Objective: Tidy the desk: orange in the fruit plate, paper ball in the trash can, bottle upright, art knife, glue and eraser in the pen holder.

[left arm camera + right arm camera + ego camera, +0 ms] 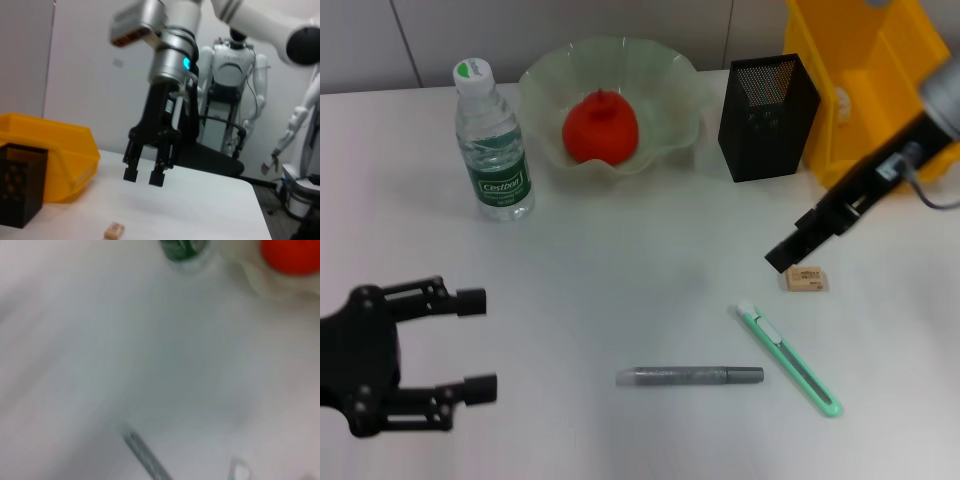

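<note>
On desk, 3 o'clock: eraser (805, 279)
Right end effector (786, 254): fingers apart, above eraser
Left end effector (475, 345): 8 o'clock, spread wide, idle

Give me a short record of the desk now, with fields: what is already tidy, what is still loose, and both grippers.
orange: in the fruit plate
bottle: upright
pen holder: no tool visible inside
eraser: loose on desk
art knife: loose on desk
glue: loose on desk
right gripper: open, well above eraser
left gripper: open, holding nothing

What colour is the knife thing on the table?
The art knife is mint green, clearest in the head view.
</note>
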Available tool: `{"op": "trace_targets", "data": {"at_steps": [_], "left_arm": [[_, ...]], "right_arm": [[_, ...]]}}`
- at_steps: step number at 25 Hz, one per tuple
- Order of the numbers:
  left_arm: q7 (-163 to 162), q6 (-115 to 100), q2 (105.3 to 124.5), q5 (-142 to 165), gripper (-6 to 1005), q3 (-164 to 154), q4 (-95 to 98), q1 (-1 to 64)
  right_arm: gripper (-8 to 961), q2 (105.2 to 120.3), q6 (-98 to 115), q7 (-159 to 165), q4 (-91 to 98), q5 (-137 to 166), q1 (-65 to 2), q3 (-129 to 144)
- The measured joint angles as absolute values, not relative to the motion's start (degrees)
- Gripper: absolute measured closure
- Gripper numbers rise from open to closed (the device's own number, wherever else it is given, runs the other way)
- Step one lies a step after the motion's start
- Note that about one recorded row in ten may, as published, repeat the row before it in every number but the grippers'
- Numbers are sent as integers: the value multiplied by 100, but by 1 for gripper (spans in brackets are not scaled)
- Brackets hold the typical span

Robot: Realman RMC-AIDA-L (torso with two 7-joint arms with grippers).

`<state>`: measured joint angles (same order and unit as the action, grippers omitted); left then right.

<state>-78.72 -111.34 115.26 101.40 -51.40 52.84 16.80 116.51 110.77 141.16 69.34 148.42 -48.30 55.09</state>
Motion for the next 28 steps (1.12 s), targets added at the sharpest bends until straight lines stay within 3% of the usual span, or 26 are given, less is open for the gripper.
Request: {"op": "trace_targets", "data": {"at_steps": [4, 9, 19, 28], "left_arm": [[-7759, -11139, 11612, 10462, 186, -5138, 5263, 1767], [-7633, -11132, 11698, 10760, 186, -5142, 5237, 1869], [-7438, -11046, 11773, 11028, 186, -5151, 5229, 1973], [-7360, -10929, 11800, 11169, 186, -5151, 5162, 1995]], "right_arm": [[219, 11663, 10984, 14720, 5892, 15550, -5608, 5698], [219, 11828, 10482, 15282, 4964, 16362, -6228, 5726], [220, 11956, 9721, 16022, 3890, 16507, -6598, 6525], [220, 11984, 9354, 16175, 3437, 16226, -6709, 6772]]}}
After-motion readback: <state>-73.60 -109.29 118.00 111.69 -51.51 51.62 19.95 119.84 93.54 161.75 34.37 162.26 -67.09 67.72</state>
